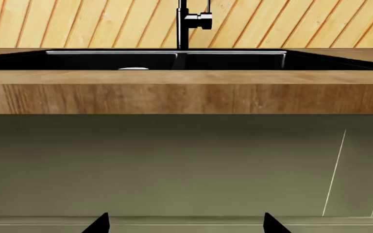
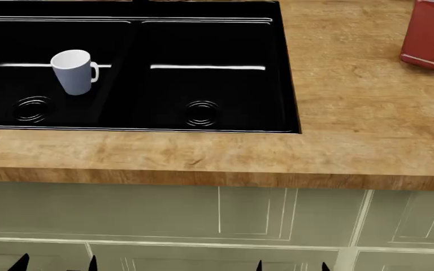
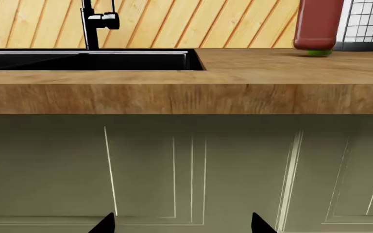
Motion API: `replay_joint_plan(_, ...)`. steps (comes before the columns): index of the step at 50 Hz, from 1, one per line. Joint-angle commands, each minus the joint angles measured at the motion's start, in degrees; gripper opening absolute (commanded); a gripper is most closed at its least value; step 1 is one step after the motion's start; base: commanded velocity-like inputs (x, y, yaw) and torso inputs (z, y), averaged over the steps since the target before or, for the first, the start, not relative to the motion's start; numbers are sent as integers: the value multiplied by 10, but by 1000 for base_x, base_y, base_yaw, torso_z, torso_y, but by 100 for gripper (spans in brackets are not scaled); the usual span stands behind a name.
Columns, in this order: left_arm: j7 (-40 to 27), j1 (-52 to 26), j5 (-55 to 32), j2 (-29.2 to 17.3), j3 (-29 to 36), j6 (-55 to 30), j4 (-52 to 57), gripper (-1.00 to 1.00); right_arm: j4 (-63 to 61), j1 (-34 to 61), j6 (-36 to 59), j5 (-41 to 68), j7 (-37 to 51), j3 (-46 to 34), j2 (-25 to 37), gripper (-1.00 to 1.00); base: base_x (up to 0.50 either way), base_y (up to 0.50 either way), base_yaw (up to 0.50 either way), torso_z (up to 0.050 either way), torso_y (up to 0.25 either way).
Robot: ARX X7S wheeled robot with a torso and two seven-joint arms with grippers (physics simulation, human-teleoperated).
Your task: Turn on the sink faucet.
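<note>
The sink faucet is a glossy black upright post with a side cylinder valve and a thin stick lever, behind the black double sink; its spout top is cut off. It also shows in the right wrist view. It is out of the head view. My left gripper is open and empty, low in front of the cabinet doors, below the counter edge; it also shows in the head view. My right gripper is open and empty at the same height; it also shows in the head view.
A white mug stands in the left basin of the sink. A red bottle stands on the wooden counter at the back right, next to a wire rack. Grey-green cabinet doors face both grippers.
</note>
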Motion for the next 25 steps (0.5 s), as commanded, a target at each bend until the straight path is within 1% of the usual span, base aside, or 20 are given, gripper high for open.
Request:
replay_joint_plan(1, -9, 3, -16, -9, 7, 2, -1, 100, -3, 0, 8, 9, 8, -14, 9, 100, 0, 0, 0, 0, 0)
replay_joint_plan(13, -38, 3, -26, -28, 31, -5, 1, 100, -21, -7, 18, 22, 26, -41, 29, 100, 0, 0, 0, 0, 0)
replay_joint_plan(15, -35, 7, -35, -32, 30, 4, 7, 100, -22, -8, 16, 25, 25, -45, 33, 100, 0, 0, 0, 0, 0)
replay_joint_plan(16, -26, 10, -54, -32, 28, 2, 11, 100, -19, -7, 16, 25, 26, -47, 34, 100, 0, 0, 0, 0, 0)
replay_joint_plan(17, -29, 10, -48, -36, 32, -5, 16, 100, -21, -6, 17, 26, 27, -49, 35, 100, 0, 0, 0, 0, 0)
replay_joint_plan(18, -27, 14, -36, -41, 41, 9, 20, 100, -25, -7, 20, 25, 29, -50, 36, 100, 0, 0, 0, 0, 0)
replay_joint_plan(19, -34, 15, -30, -42, 41, 11, 21, 100, -25, -7, 20, 25, 30, -51, 37, 100, 0, 0, 0, 22, 10)
replay_joint_plan(20, -26, 19, -48, -42, 38, 14, 29, 100, -26, -6, 20, 25, 32, -52, 38, 100, 0, 0, 0, 42, 10)
replay_joint_plan(25, -23, 28, -46, -51, 49, 11, 56, 100, -47, -11, 30, 28, 34, -56, 44, 100, 0, 0, 0, 50, 54)
